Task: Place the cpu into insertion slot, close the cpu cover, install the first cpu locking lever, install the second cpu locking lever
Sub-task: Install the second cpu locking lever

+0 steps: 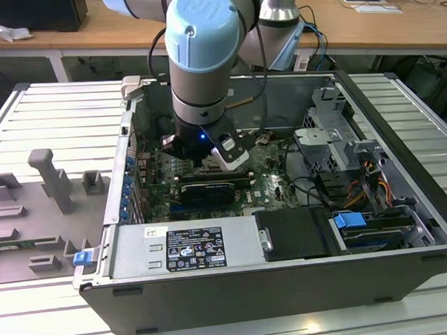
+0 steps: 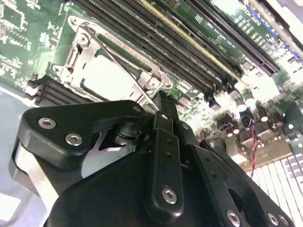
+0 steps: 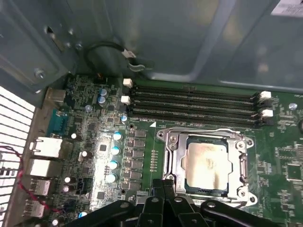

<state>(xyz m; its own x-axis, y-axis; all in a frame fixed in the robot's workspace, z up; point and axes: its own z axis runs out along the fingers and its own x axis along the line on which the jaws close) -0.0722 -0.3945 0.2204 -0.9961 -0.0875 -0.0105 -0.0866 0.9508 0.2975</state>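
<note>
The cpu [image 3: 206, 163] lies flat in the insertion slot [image 3: 244, 165], its pale metal face [image 2: 106, 78] showing through the window of the cpu cover [image 3: 176, 142]. The silvery cover frame [image 2: 80, 40] is down over the chip. My gripper [image 3: 164, 182] hangs low over the motherboard at the socket's edge, and its black fingers [image 2: 163, 106] come together at their tips with nothing visible between them. In the exterior view the arm's blue wrist [image 1: 197, 65] reaches down into the open computer case.
Long black memory slots [image 3: 194, 101] run right beside the socket. The case's metal wall [image 3: 189, 42] rises behind them. A power supply [image 1: 190, 247], a drive cage [image 1: 333, 133] and cables [image 1: 372, 183] crowd the case. Grey fixtures [image 1: 53, 182] stand at the exterior view's left.
</note>
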